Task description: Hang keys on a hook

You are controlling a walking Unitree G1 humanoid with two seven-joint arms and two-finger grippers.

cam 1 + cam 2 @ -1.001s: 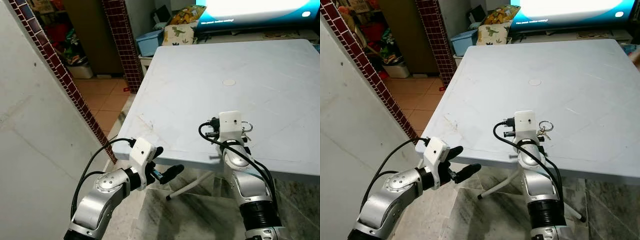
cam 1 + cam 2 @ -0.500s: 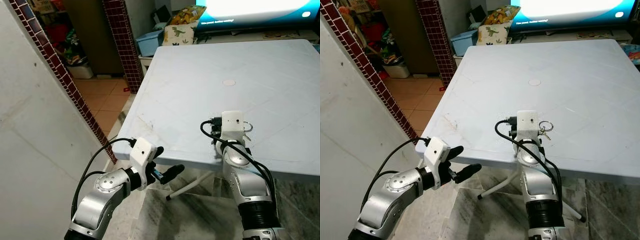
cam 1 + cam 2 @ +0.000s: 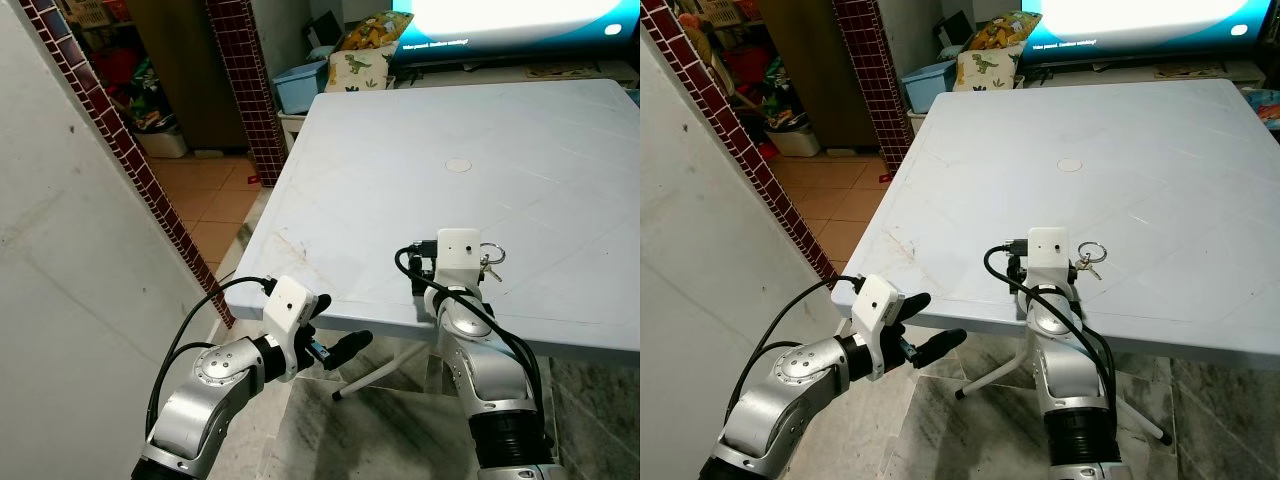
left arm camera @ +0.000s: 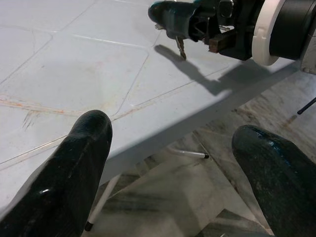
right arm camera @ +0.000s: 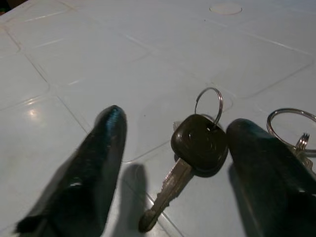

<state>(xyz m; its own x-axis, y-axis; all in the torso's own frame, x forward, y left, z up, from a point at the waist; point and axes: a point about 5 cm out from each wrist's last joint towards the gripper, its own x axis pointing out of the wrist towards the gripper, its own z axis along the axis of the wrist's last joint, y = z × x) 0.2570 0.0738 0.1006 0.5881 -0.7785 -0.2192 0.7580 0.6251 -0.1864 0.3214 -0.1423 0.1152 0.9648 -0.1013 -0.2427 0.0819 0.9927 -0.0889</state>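
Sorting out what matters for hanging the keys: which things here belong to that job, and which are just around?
For the job:
- keys lying on the table
- right gripper, fingers open around the black-headed key

Just around:
- left gripper, open, off the table's edge
- dinosaur cushion
- blue bin

Bare table [image 3: 560, 150] beyond keys [image 5: 197, 148]; wall [image 3: 60, 300] leftward.

Keys [image 5: 197, 148] on pale table [image 3: 400, 170]
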